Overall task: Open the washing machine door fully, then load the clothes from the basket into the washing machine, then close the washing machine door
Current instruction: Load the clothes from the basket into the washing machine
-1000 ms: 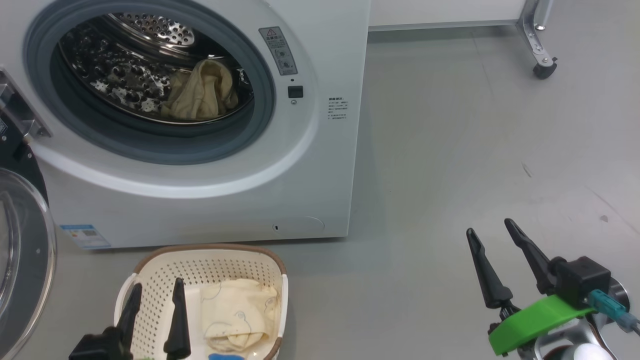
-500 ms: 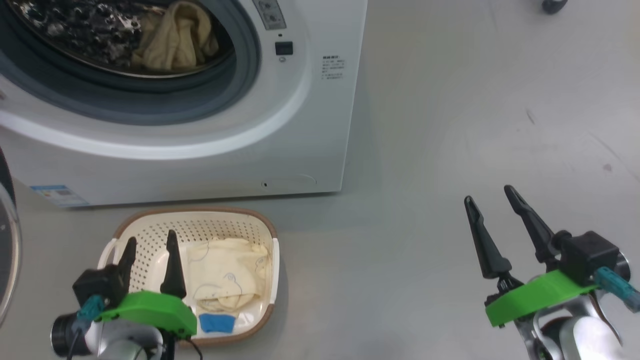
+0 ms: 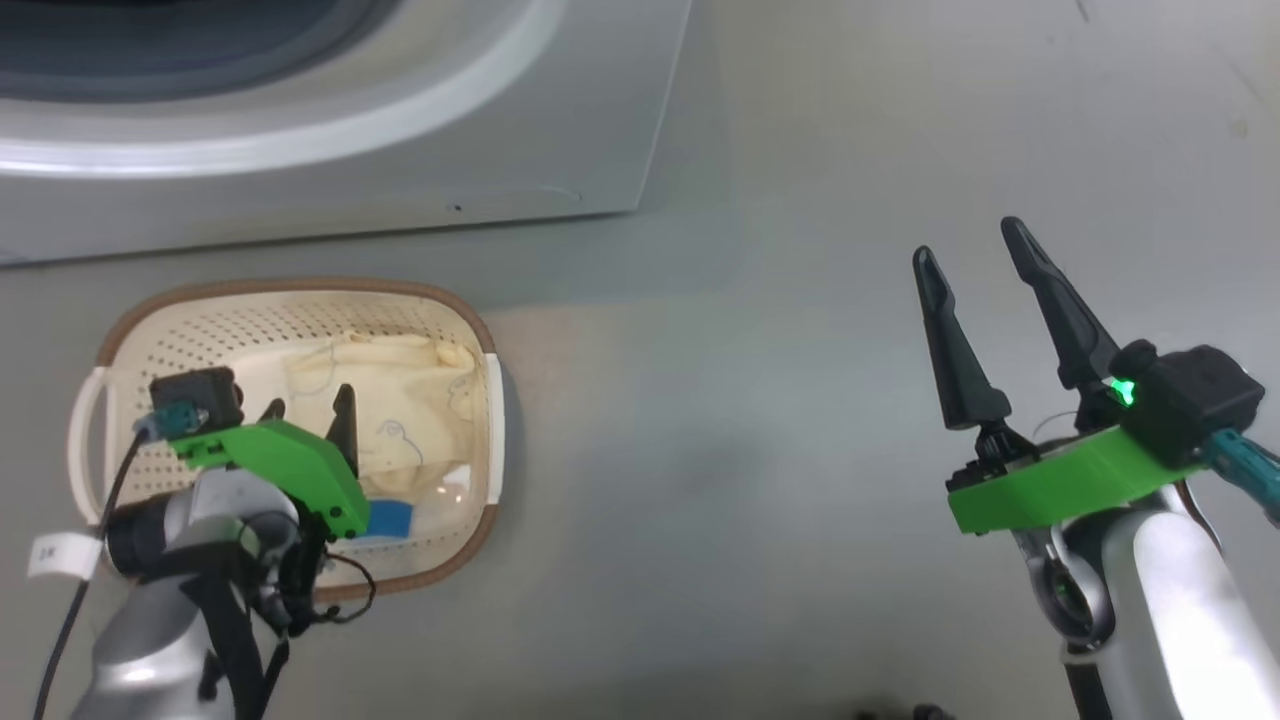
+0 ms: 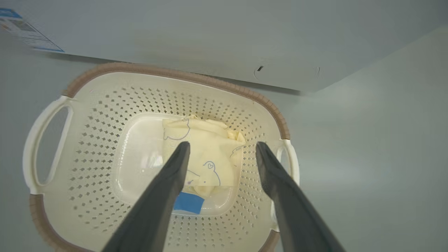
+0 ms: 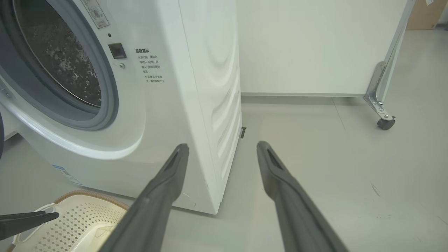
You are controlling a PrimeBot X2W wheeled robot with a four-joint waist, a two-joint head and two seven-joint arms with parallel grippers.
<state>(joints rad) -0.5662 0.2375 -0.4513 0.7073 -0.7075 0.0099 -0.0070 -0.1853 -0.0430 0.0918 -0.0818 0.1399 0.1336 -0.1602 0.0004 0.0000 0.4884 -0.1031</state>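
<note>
The washing machine (image 3: 300,190) stood white at the far side of the grey floor (image 3: 750,450), its drum mouth uncovered in the right wrist view. The basket (image 4: 105,115) sat on the floor just before the machine's lower front edge. The clothes (image 4: 210,154) lay crumpled on the basket's bottom, toward its right-hand end, with a blue patch (image 4: 188,202) at their near edge. The left fingers (image 4: 162,196) hung spread over the basket, the gap between their tips narrower than the clothes; whether they touched the cloth could not be told. The right fingers (image 3: 957,350) stood spread and empty over bare floor, well apart from the basket
</note>
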